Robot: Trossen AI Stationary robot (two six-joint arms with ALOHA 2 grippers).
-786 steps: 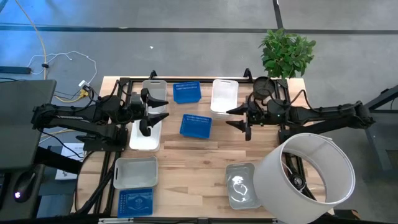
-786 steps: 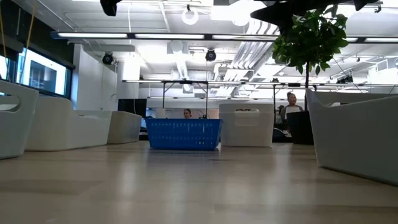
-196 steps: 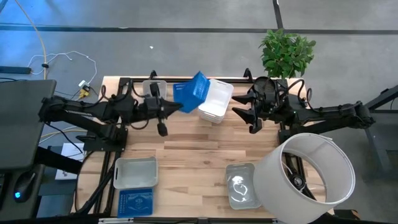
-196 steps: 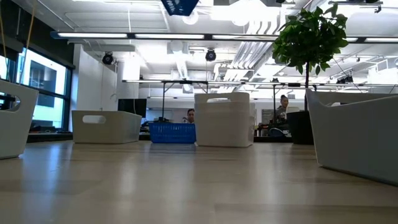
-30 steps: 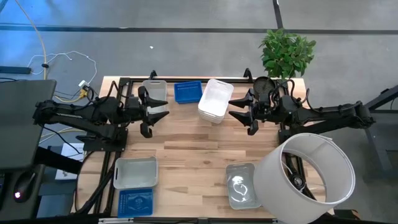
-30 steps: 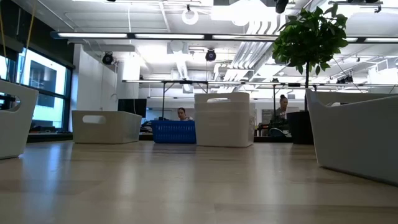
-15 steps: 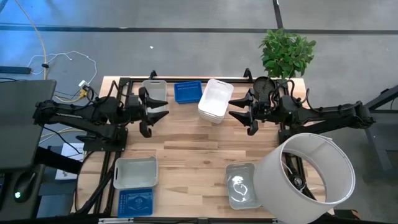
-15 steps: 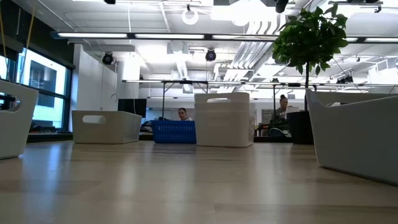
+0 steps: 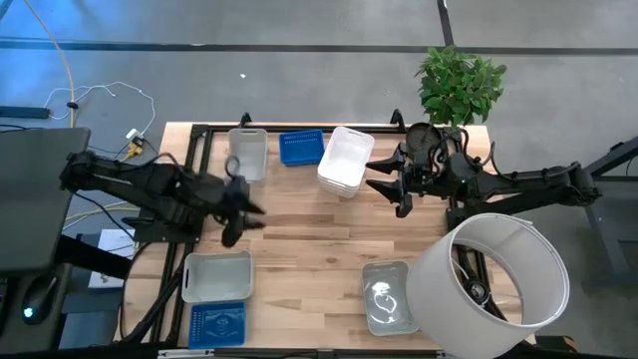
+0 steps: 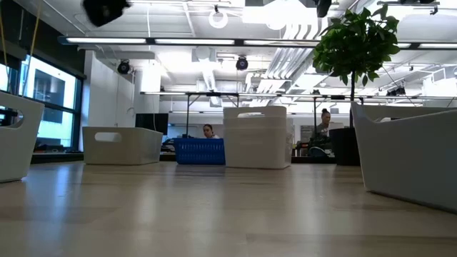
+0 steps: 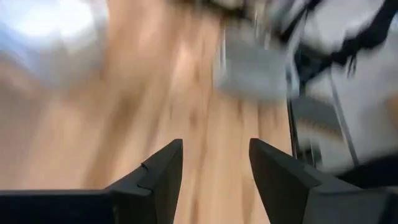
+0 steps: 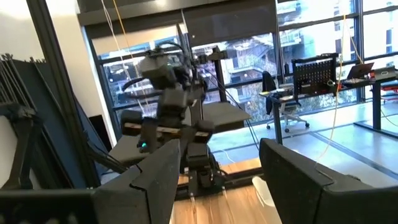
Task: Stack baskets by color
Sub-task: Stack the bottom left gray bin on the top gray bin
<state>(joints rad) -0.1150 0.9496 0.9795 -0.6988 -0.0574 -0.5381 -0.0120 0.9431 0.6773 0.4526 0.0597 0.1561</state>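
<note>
The left gripper (image 9: 239, 215) hangs over bare wood left of the table's middle, fingers spread and nothing between them, and sits just beyond the near-left pair of baskets: a grey basket (image 9: 216, 276) with a blue basket (image 9: 218, 325) touching its near side at the table's edge. At the far edge stand a single grey basket (image 9: 247, 152), a blue stack (image 9: 300, 147) to its right, and a white stack (image 9: 345, 164) tilted askew beside that; a translucent basket (image 9: 387, 296) lies near right, next to the large white cylinder (image 9: 492, 282). The right gripper (image 9: 396, 186) waits just right of the white stack, fingers also spread and empty. The step in hand looks like a reach toward the near-left pair, probably to bring one to its colour mate at the far edge. To do that well, the left gripper should settle before descending, since its wrist view is smeared. It should come straight down over one wall of the chosen basket with one finger inside and one outside, and avoid the seam where grey and blue touch, so the neighbour is not dragged along. A grip at the middle of a wall should keep the basket level, and a lift clear of the far rims should let it drop squarely into its stack.
</note>
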